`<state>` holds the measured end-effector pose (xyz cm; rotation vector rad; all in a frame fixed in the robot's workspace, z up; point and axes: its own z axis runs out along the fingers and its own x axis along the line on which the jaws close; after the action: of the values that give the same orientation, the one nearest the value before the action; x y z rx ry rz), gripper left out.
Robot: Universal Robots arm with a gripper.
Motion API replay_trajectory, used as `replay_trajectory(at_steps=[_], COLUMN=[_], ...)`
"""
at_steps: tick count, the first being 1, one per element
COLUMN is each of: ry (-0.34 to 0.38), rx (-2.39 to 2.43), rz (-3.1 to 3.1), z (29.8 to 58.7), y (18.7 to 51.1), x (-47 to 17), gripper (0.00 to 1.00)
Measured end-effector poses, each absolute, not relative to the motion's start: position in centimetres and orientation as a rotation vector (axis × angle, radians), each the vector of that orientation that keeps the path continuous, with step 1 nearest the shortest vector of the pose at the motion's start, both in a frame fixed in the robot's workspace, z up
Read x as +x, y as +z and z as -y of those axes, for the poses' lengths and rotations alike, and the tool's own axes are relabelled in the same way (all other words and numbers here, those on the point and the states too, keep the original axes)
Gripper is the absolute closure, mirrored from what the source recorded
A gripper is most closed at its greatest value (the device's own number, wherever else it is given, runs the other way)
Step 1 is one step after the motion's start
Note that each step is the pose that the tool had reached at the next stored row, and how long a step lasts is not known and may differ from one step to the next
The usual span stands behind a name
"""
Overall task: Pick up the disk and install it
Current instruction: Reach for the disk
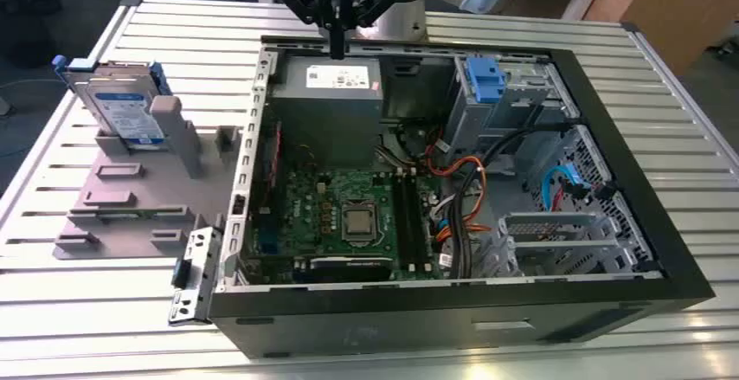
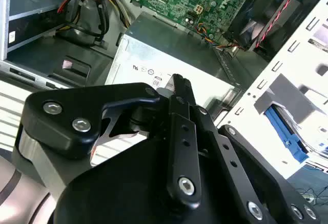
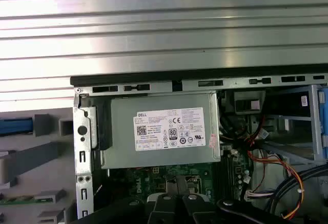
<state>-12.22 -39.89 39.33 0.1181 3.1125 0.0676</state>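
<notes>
Hovering over open case [image 1: 462, 306] on ribbed metal table [image 1: 116, 311], hand [image 1: 337, 49] pinched narrow, disk [image 1: 121, 107] propped on stand [image 1: 116, 198]

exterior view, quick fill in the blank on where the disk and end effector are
1. The disk stands upright in the grey ____.
2. The end effector, holding ____, hangs over the power supply in the case.
3. In the exterior view, the disk is to the case's ____.

Missing words: stand; nothing; left
</notes>
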Motion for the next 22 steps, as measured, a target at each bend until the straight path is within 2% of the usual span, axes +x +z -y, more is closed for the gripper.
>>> replay_trajectory(at_steps=[22], ry=[0.067], rx=[0.118], rz=[-3.113], z=[39.89], y=[39.26], x=[-12.76], gripper=[0.89])
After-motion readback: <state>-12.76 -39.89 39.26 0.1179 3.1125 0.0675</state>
